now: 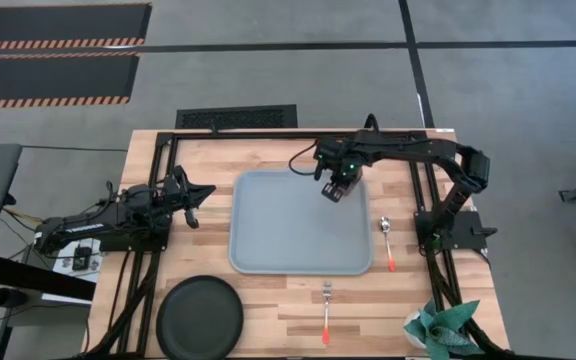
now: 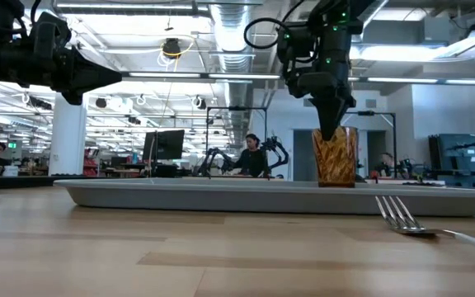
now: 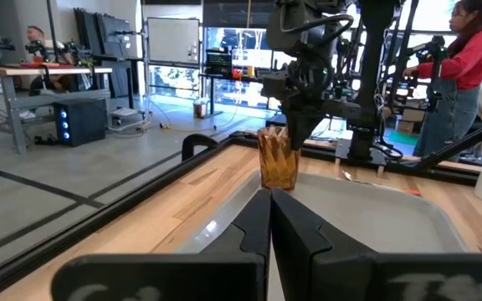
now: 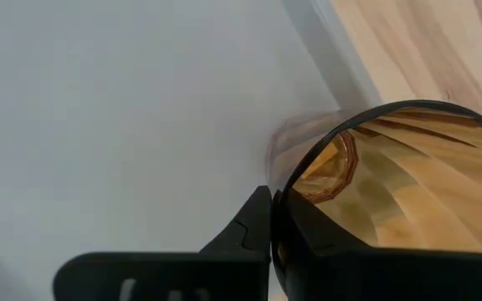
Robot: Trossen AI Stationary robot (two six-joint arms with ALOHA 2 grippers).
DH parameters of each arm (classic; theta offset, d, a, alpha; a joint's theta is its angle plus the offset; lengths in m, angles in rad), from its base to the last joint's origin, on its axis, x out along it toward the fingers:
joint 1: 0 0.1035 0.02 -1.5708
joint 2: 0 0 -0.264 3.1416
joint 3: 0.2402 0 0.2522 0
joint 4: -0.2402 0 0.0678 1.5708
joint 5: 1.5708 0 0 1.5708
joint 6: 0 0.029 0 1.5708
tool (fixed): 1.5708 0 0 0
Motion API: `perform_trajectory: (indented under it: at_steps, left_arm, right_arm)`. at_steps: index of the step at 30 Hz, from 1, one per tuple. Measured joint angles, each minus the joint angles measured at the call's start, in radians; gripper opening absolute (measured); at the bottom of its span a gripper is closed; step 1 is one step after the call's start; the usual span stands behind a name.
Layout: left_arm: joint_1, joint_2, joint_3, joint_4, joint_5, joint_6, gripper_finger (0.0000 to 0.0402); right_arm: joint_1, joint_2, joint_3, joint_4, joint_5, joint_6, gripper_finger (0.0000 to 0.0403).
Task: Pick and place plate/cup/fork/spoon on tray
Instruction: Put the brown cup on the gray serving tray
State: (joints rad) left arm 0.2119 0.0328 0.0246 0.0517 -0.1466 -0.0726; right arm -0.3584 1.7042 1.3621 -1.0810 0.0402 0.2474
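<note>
Wooden table (image 1: 278,300) in open workshop, right fingers (image 4: 308,242) pinching cup (image 2: 335,155), left fingers (image 3: 295,238) pressed together.

Two black jointed arms; a looping black cable and green lights on the right arm (image 1: 408,152); left arm (image 1: 118,215) cabled too.

We are seeing most of the tray (image 1: 283,235) lying open; only the cup (image 2: 335,155) and the right gripper (image 1: 339,187) clamping it are crowding its far right corner.
</note>
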Motion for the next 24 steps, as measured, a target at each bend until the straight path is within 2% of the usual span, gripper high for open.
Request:
perform_trajectory:
  at_steps: [17,24]
  left_arm:
    - [0.000,0.000,0.000,0.000,0.000,-0.007,0.0000]
    - [0.000,0.000,0.000,0.000,0.000,-0.007,0.0000]
  right_arm:
    - [-0.004,0.011,-0.001,0.001,-0.010,0.015,0.0038]
    - [-0.004,0.011,-0.001,0.002,-0.008,0.017,0.0062]
